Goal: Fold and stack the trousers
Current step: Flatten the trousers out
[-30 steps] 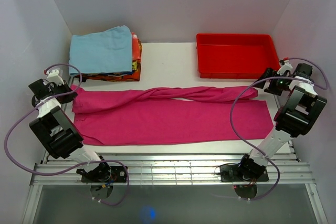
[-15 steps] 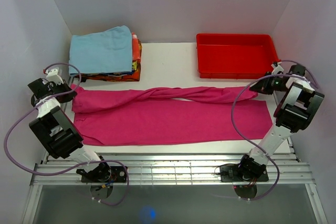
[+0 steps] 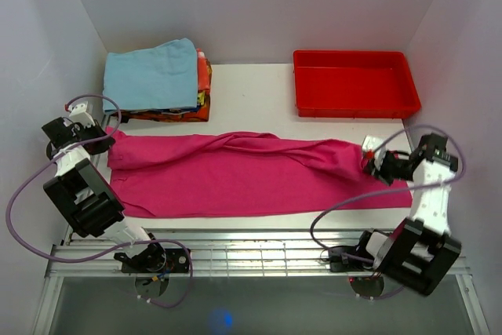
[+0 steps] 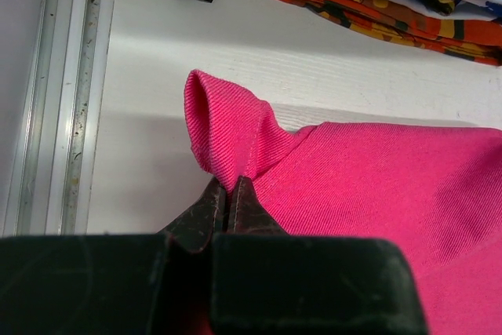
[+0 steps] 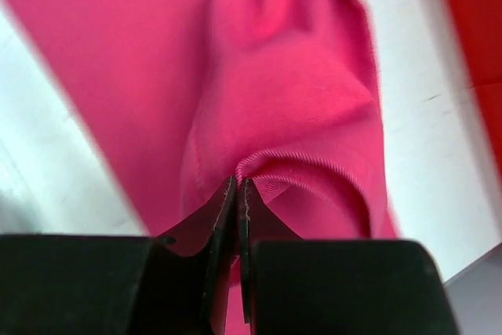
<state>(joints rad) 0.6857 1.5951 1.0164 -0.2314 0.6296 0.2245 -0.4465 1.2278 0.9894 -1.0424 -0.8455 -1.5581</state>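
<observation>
The magenta-pink trousers [image 3: 235, 174] lie stretched across the white table, waist end at the left, leg ends at the right. My left gripper [image 3: 102, 140] is shut on the trousers' far left corner [image 4: 227, 127], which bunches up into a small loop above the jaws [image 4: 226, 186]. My right gripper [image 3: 370, 158] is shut on the hem of the far leg [image 5: 298, 162], lifted and pulled over the near leg. The hem curls in an arc just past the right fingertips [image 5: 238, 182].
A red plastic tray [image 3: 354, 84] stands at the back right. At the back left lies a pile of folded clothes [image 3: 161, 76] with a light blue cloth on top. Grey walls close in on the left, the right and behind. A metal rail [image 3: 251, 253] runs along the near edge.
My right gripper closed on the far leg's hem near the tray and has drawn it forward and left over the near leg. The left gripper has stayed put.
</observation>
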